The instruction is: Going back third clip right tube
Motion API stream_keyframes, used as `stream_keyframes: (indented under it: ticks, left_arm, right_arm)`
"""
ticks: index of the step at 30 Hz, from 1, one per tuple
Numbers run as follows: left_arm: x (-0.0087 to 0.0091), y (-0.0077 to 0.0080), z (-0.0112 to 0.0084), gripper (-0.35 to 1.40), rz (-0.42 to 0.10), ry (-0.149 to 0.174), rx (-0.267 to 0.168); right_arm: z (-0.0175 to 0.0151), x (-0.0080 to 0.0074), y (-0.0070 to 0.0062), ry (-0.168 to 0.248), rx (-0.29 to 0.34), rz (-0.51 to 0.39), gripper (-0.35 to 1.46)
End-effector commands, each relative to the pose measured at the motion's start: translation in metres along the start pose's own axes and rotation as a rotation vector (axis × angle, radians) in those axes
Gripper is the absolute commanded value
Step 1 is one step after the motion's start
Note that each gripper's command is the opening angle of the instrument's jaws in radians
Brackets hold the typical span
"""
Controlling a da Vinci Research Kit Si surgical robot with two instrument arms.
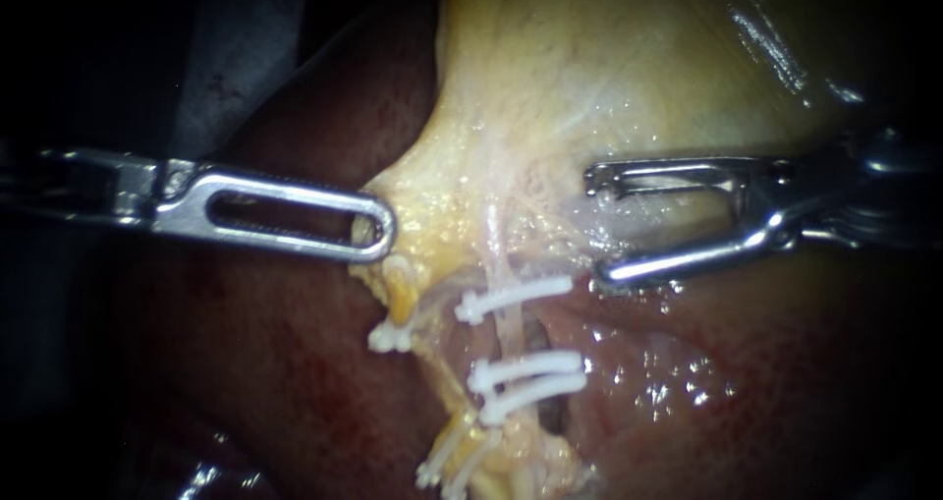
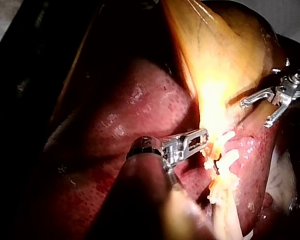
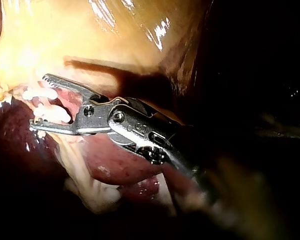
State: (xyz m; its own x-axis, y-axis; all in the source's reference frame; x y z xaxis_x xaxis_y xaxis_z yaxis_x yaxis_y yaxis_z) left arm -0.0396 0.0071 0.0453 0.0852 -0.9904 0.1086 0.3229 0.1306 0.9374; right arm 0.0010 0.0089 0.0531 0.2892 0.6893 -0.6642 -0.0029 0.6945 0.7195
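On right tube [image 1: 506, 335]: three white clips [image 1: 526, 367] across.

Black darkness around the lit field, dull grey strip [image 1: 241, 48] at upper left, pale grey surface [image 2: 2, 15] beyond, harsh central glare

The left instrument [image 1: 381, 233] is polished steel with a slotted, rounded jaw. The right instrument [image 1: 595, 229] has slim toothed jaws (round screws [image 3: 119, 117] just behind them).
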Motion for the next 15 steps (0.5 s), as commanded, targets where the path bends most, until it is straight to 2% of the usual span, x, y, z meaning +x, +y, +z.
stream_keyframes:
  ticks: [1, 8, 15]
  left_arm:
    - [0.0, 0.0, 0.0001, -0.35, 0.0, -0.001, -0.002]
    - [0.0003, 0.0009, 0.001, -0.35, 0.004, -0.005, -0.007]
    - [0.0016, 0.0016, 0.004, -0.35, 0.014, 0.012, 0.002]
  right_arm:
    - [-0.0001, -0.0001, 0.0, 0.0, 0.001, 0.0, 0.6]
    - [-0.0005, -0.0003, -0.0001, 0.001, -0.003, 0.001, 0.6]
    - [-0.0006, -0.0003, -0.0001, 0.002, -0.004, 0.001, 0.6]
